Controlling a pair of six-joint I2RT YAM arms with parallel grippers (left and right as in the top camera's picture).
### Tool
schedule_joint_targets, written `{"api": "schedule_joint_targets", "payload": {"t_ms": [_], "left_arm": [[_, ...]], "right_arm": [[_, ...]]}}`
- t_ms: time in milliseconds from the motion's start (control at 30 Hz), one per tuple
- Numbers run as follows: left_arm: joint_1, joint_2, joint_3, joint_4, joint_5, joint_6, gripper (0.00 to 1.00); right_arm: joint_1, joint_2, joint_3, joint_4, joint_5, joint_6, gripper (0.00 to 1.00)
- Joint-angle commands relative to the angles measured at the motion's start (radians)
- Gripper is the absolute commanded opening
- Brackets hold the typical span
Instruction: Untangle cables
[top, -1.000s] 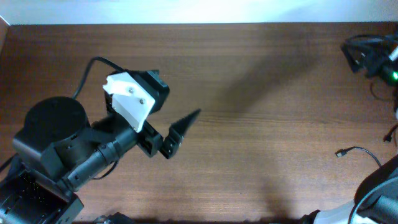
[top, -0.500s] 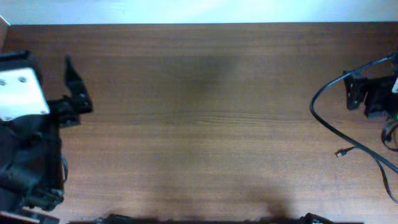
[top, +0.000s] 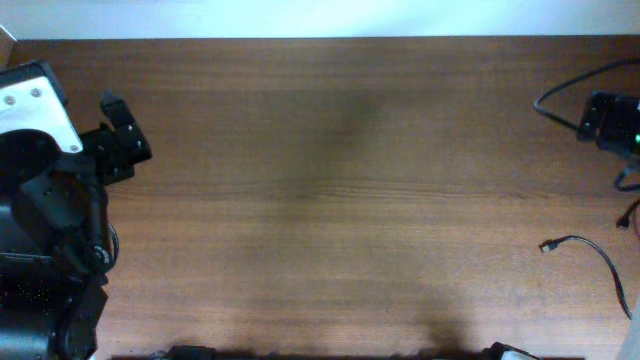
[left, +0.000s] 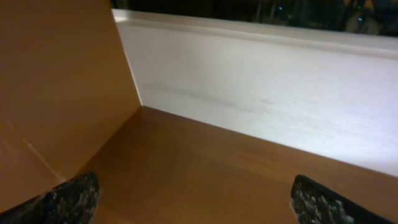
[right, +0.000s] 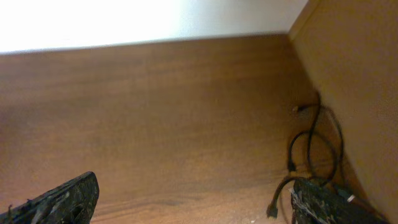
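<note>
The cables are thin black cords lying at the table's right end. One cable (top: 590, 248) curves toward a small plug (top: 546, 246), and another cable end (top: 628, 215) shows at the edge. In the right wrist view the cables (right: 311, 146) loop loosely against the side wall, one plug (right: 272, 211) just left of my right finger. My right gripper (right: 196, 202) (top: 608, 118) is open and holds nothing, up beyond the cords. At the table's left end my left gripper (left: 196, 202) (top: 120, 140) is open over bare wood, far from the cables.
A brown side wall (left: 56, 93) stands at the left end and another side wall (right: 354, 74) at the right end. A white back wall (left: 267, 93) runs along the far edge. A thicker black arm cable (top: 560, 95) arcs near the right gripper.
My left arm has swung from the table's middle back to the left edge. The right gripper has drawn back toward the right edge, its thick cable with it. The thin cable by the plug has stayed put.
</note>
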Motion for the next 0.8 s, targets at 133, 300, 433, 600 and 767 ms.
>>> {"api": "schedule_joint_targets", "payload": {"t_ms": [133,300,433,600,767], "left_arm": [[0.006,-0.008,0.005,-0.035,0.041,-0.009,0.99],[0.006,-0.008,0.005,-0.041,0.041,-0.009,0.99],[0.006,-0.007,0.005,-0.041,0.041,-0.01,0.99],[0.006,-0.003,0.004,-0.042,0.249,-0.009,0.99],[0.006,-0.003,0.005,-0.042,0.249,-0.009,0.99]], "right_arm": [[0.005,0.331,0.006,0.001,0.015,0.016,0.99],[0.005,0.608,0.006,0.002,0.015,0.015,0.99],[0.005,0.672,0.006,0.002,0.016,0.015,0.98],[0.005,0.671,0.006,0.002,0.015,0.015,0.99],[0.005,0.671,0.006,0.002,0.016,0.015,0.99]]}}
